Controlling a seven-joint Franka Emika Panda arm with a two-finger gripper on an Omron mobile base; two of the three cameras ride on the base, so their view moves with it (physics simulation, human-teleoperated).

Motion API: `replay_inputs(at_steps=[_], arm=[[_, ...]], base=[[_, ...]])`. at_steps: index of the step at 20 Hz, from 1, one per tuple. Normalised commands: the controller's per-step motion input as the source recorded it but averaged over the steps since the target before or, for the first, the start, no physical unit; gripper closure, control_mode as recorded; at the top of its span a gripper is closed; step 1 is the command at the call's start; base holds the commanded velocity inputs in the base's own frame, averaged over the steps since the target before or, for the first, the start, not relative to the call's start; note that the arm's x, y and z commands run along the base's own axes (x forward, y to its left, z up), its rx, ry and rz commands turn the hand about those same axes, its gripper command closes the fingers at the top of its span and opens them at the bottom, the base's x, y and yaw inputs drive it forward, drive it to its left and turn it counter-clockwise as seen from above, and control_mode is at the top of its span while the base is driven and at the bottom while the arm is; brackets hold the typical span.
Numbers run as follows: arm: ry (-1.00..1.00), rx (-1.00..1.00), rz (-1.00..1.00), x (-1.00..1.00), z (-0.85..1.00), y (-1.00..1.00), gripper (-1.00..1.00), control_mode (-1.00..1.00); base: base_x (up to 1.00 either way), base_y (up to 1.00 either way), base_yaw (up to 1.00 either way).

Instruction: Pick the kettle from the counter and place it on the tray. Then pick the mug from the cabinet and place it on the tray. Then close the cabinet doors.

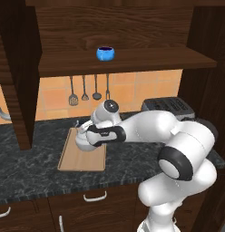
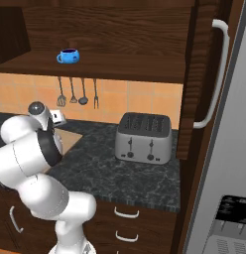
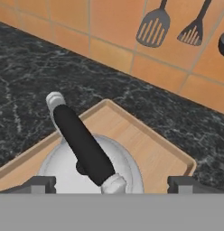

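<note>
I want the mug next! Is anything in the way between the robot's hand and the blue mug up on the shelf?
Nothing visible blocks it. The gripper is open over the kettle on the tray, the mug stands alone on the shelf, and the cabinet doors are open.

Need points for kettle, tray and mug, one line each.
kettle (image 3: 127,169): hand view, on the silvery lid right of the dark handle.
tray (image 1: 85,163): left base view, on the bare wood near its front edge.
mug (image 1: 105,54): left base view, on its blue side, on the cabinet shelf.

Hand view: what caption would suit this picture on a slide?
Open gripper above the kettle, which sits on the tray on the counter.
</note>
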Motion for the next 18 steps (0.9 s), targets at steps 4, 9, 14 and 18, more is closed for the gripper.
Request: replay_inputs(at_steps=[4, 9, 14, 18], arm=[[-0.01, 0.0, 0.0, -0.41, 0.04, 0.0, -1.0, -1.0], [-0.06, 0.0, -0.05, -0.77, 0.34, 0.0, -1.0, -1.0], [-0.01, 0.0, -0.25, -0.6, 0.89, -0.12, -1.0, -1.0], [0.08, 0.0, -0.28, -0.32, 1.0, -0.05, -1.0, -1.0]], base=[[0.0, 0.0, 0.0], [0.0, 0.0, 0.0], [0.0, 0.0, 0.0], [0.0, 0.0, 0.0]])
